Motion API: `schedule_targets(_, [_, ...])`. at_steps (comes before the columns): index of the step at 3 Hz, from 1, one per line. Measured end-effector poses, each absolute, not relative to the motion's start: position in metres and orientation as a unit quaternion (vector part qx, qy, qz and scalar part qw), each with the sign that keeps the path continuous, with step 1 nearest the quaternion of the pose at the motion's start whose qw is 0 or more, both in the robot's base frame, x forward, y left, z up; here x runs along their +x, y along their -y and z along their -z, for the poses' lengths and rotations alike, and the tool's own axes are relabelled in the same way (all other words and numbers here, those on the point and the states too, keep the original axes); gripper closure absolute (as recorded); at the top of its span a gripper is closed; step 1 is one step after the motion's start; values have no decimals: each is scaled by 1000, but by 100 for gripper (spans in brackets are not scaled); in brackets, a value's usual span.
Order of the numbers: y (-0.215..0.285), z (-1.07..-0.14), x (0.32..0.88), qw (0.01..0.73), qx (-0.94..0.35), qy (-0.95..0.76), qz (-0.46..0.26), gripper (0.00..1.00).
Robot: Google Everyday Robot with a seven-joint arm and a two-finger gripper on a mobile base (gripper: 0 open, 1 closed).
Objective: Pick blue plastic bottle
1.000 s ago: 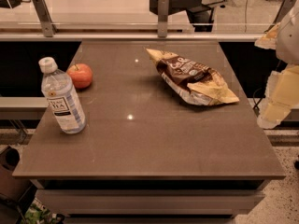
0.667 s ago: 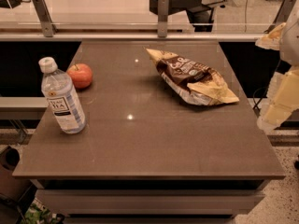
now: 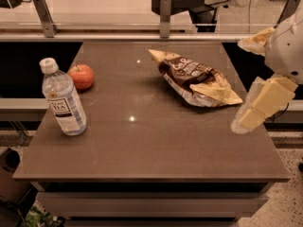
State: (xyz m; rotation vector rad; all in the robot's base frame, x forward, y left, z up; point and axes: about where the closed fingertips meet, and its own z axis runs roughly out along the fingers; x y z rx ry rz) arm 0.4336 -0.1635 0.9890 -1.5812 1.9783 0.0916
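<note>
The blue plastic bottle (image 3: 64, 100) stands upright near the table's left edge; it is clear plastic with a white cap and a white label with dark text. A red apple (image 3: 82, 76) sits just behind it to the right, apart from it. My gripper (image 3: 259, 106) hangs over the table's right edge, far to the right of the bottle, with nothing seen in it. The arm's white body (image 3: 286, 46) rises at the right border of the view.
A crumpled brown and yellow chip bag (image 3: 196, 79) lies at the right centre of the brown table (image 3: 147, 145), between my gripper and the bottle. A glass rail with metal posts (image 3: 164, 13) runs behind the table. The floor drops away on both sides.
My gripper has moved a little to the left, in over the table's right edge. The bottle, apple and bag have not moved.
</note>
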Motion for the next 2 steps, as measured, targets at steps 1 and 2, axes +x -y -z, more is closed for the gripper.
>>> schedule_targets(1, [128, -991, 444, 339, -597, -724, -71, 0])
schedule_targets(2, [92, -993, 450, 369, -601, -701, -105, 0])
